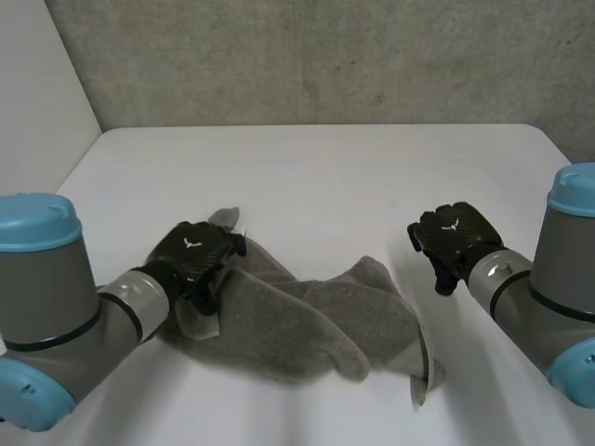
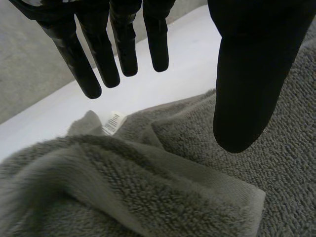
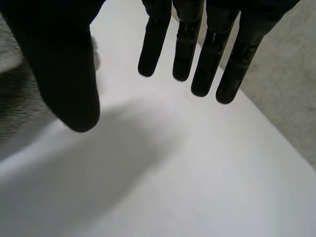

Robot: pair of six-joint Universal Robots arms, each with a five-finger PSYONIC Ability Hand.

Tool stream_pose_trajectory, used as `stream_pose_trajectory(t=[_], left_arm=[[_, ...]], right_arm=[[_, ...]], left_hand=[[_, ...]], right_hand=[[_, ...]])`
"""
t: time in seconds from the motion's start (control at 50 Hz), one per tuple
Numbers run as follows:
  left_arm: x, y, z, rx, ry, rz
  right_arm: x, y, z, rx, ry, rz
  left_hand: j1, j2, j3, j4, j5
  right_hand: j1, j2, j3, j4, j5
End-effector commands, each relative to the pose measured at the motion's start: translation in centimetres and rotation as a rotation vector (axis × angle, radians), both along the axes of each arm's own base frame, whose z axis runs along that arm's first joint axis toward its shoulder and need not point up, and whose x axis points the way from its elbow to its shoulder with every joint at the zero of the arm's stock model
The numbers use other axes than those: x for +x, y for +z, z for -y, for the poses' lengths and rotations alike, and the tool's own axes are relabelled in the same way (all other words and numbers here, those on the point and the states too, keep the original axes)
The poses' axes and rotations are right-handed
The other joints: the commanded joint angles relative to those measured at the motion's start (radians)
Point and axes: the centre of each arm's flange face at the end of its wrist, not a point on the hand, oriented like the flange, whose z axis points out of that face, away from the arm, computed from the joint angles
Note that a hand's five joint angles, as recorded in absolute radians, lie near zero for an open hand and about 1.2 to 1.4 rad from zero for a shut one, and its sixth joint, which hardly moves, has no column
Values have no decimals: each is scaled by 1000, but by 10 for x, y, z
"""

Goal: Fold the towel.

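A grey towel (image 1: 297,316) lies bunched and creased on the white table (image 1: 325,177), with a small white label (image 2: 114,122) near one corner. My left hand (image 1: 193,256) hovers over the towel's left end, open, its fingers (image 2: 123,49) straight above the cloth (image 2: 173,187) and holding nothing. To the right of the towel, my right hand (image 1: 453,240) is open above bare table, its fingers (image 3: 197,54) straight and apart from the thumb. Beside that thumb a bit of towel (image 3: 15,98) shows.
A grey concrete wall (image 1: 316,56) stands behind the table's far edge. A white panel (image 1: 37,84) rises at the left. Bare tabletop (image 3: 173,173) spreads under the right hand and beyond the towel.
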Motion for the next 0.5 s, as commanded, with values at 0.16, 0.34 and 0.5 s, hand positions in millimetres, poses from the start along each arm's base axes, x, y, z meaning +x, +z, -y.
stream_pose_trajectory(t=[0.16,0.34,0.5], left_arm=[[-17,-17,12,19,-32,10],[-22,-32,23,25,-46,51],[-23,-44,27,-6,-78,129]], right_arm=[[2,2,-22,284,-52,274],[5,-1,-31,345,-5,287],[7,-10,-35,373,2,277]], left_hand=[[78,78,78,78,78],[87,87,87,87,87],[155,154,154,154,154]], right_hand=[[-76,-26,-18,-19,-28],[-73,-23,-15,-16,-25],[-149,-99,-91,-92,-101]])
